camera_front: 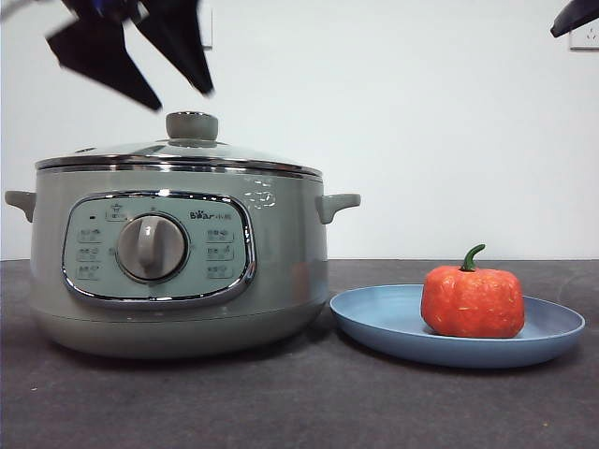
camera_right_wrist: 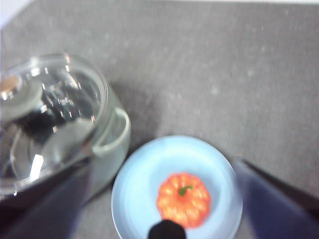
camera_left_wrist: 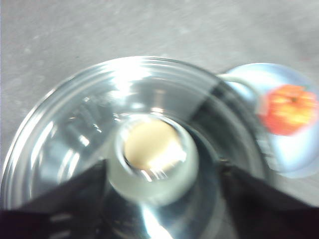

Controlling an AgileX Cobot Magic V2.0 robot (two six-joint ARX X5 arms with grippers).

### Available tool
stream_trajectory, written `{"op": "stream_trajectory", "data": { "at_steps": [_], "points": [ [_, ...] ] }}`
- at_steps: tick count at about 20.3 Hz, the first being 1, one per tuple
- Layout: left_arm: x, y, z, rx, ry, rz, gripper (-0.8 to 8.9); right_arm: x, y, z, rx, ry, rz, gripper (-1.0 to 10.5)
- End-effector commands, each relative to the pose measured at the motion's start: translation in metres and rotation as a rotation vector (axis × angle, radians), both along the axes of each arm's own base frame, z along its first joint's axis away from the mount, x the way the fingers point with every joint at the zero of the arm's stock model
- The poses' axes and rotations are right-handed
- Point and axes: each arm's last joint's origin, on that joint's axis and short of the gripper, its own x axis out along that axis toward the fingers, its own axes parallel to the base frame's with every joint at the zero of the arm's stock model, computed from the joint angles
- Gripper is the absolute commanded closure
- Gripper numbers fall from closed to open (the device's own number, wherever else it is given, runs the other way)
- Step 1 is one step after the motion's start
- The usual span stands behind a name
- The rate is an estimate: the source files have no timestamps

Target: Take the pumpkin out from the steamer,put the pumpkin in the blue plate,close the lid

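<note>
pumpkin (camera_front: 473, 302) on blue plate (camera_front: 374, 323), lid (camera_front: 178, 154) on steamer (camera_front: 281, 253)

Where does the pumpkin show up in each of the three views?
Front view: the pumpkin sits on the blue plate, right of the steamer.
Left wrist view: blurred, at the picture's right edge, beyond the lid.
Right wrist view: low centre, on the plate.
Shared landmark: the blue plate.

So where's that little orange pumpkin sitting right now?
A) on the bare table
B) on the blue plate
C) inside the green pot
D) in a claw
B: the pumpkin rests on the blue plate beside the steamer, whose lid is on.
</note>
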Motion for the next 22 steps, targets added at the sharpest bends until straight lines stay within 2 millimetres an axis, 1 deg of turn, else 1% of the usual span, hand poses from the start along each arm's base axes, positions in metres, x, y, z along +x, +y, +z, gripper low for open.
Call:
{"op": "stream_trajectory", "data": {
  "at_steps": [1, 3, 4, 5, 6, 8, 10, 13, 15, 22],
  "points": [
    [-0.018, 0.008, 0.015, 0.001, -0.040, -0.038, 8.22, -0.010, -0.004, 0.003, -0.041, -0.058, 0.035, 9.7],
    [-0.036, 0.018, 0.027, 0.028, -0.091, -0.018, 8.22, -0.026, -0.011, 0.008, -0.010, -0.142, 0.032, 9.6],
    [-0.046, 0.024, 0.030, 0.031, -0.124, 0.005, 8.22, -0.037, -0.017, 0.007, 0.010, -0.200, 0.017, 9.6],
    [-0.056, 0.030, 0.028, 0.022, -0.162, 0.018, 8.22, -0.047, -0.023, 0.003, 0.017, -0.251, -0.017, 9.6],
    [-0.068, 0.036, 0.023, -0.001, -0.201, 0.022, 8.22, -0.058, -0.029, -0.004, 0.022, -0.295, -0.050, 9.6],
    [-0.091, 0.047, 0.002, -0.059, -0.269, 0.043, 8.22, -0.076, -0.038, -0.019, 0.049, -0.358, -0.074, 9.6],
    [-0.113, 0.059, -0.017, -0.101, -0.319, 0.076, 8.22, -0.091, -0.045, -0.028, 0.083, -0.348, -0.088, 9.6],
    [-0.128, 0.066, -0.019, -0.144, -0.307, 0.103, 8.21, -0.100, -0.049, -0.032, 0.097, -0.313, -0.100, 9.6],
    [-0.133, 0.069, -0.018, -0.162, -0.300, 0.114, 8.17, -0.102, -0.050, -0.033, 0.093, -0.306, -0.097, 9.5],
    [-0.134, 0.069, -0.018, -0.161, -0.299, 0.115, 8.17, -0.102, -0.050, -0.034, 0.089, -0.298, -0.096, 9.5]
  ]
}}
